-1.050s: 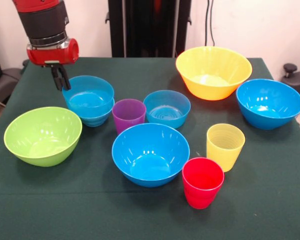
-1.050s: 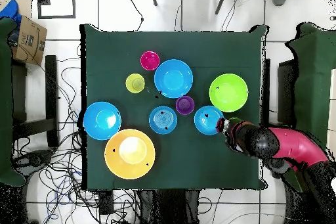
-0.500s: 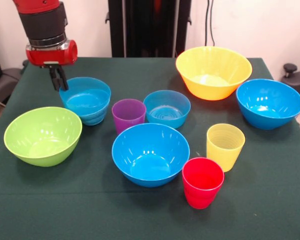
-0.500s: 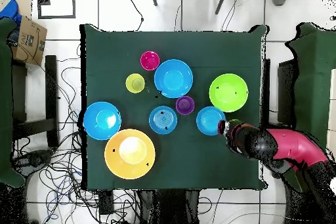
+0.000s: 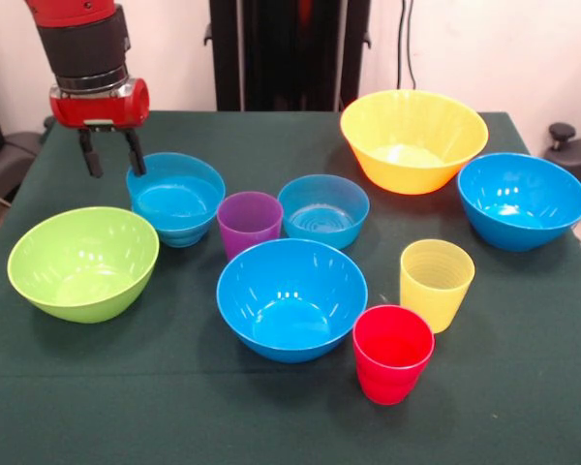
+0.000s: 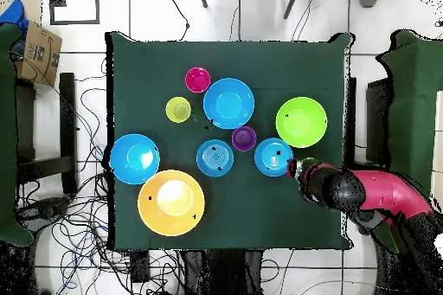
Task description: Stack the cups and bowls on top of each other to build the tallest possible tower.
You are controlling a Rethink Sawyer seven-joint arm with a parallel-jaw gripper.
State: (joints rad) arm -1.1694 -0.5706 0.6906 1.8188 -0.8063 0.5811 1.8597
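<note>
Since a second ago my gripper has spread apart, releasing the small blue bowls.
They sit nested beside the purple cup; lifting carelessly, a finger could catch their rim and tip them.

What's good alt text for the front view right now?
A red and black robot arm holds its open gripper just beside the rim of two nested small blue bowls on a green table. Around them sit a lime green bowl, purple cup, another small blue bowl, two large blue bowls, a yellow bowl, and yellow and red cups.
</note>
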